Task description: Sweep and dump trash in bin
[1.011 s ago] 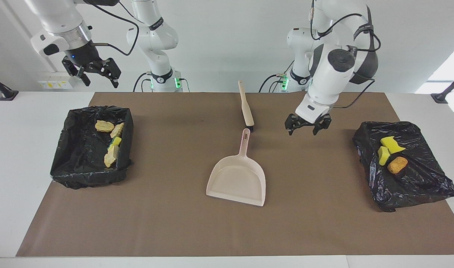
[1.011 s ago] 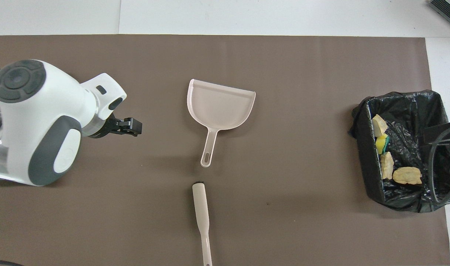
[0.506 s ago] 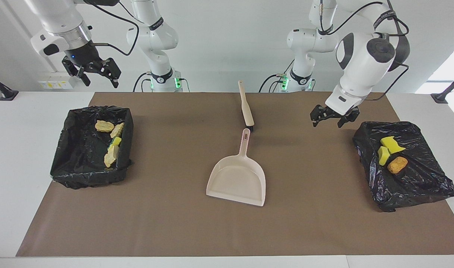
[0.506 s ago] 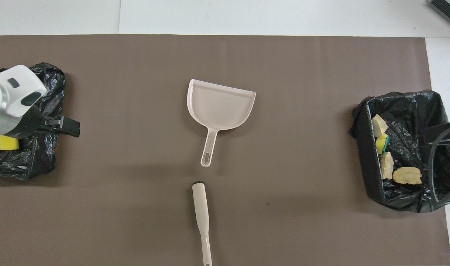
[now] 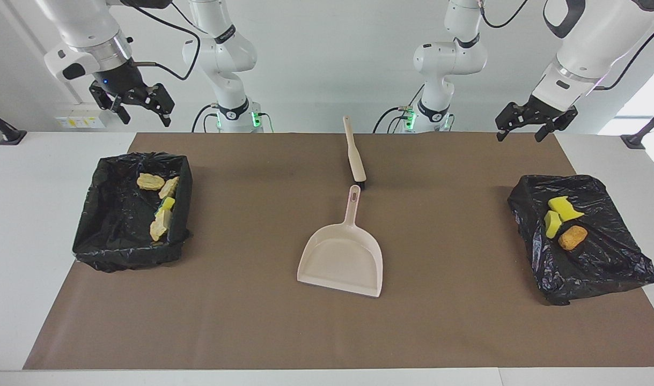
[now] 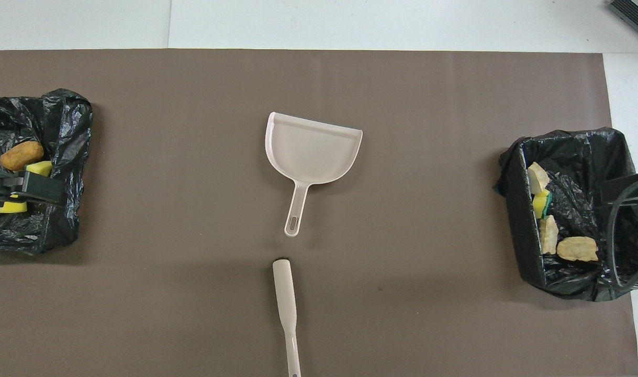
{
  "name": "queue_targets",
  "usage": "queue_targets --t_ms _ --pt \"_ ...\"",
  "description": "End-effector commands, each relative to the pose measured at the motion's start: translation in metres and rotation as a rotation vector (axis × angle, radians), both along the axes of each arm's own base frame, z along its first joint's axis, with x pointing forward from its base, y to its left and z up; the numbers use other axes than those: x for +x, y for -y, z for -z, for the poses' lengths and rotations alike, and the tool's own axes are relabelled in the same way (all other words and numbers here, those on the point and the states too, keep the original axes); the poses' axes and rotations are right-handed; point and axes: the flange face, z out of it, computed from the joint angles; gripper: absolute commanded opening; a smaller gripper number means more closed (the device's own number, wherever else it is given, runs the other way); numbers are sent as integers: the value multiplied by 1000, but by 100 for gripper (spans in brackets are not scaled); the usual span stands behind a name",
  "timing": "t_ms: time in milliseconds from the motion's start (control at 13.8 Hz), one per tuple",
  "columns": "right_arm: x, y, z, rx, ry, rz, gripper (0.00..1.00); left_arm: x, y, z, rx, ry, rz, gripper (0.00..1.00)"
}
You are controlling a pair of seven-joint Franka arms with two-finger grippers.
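Both arms raised, left end effector [image 5: 536, 122] and right end effector [image 5: 135, 105] open, empty.

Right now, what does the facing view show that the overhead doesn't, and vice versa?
Facing view only: both arms, cut off at the top, with the left gripper raised and open at the left arm's end of the table, and the right gripper raised and open at the right arm's end.

Overhead only: the green face of a sponge chunk in the bin.

Both: the dustpan mid-mat, the brush nearer the robots, the bin holding pieces, and the black bag carrying yellow sponge bits and a bread roll.
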Motion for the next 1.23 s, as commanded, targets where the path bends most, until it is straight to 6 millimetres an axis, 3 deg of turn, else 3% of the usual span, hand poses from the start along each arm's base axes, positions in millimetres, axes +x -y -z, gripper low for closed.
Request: queue_targets --t_ms 0,433,650,1156 --pt "-5 -1 0 16 -1 16 100 -3 -6 -12 -12 11 2 100" --pt "-5 -1 0 16 -1 16 100 -2 -8 -20 -16 57 -22 100" --pt "-5 -1 0 16 -1 16 100 -10 -8 -30 -15 74 -6 100" --pt "-5 -1 0 16 -1 16 100 -12 -12 -30 -15 72 -24 100"
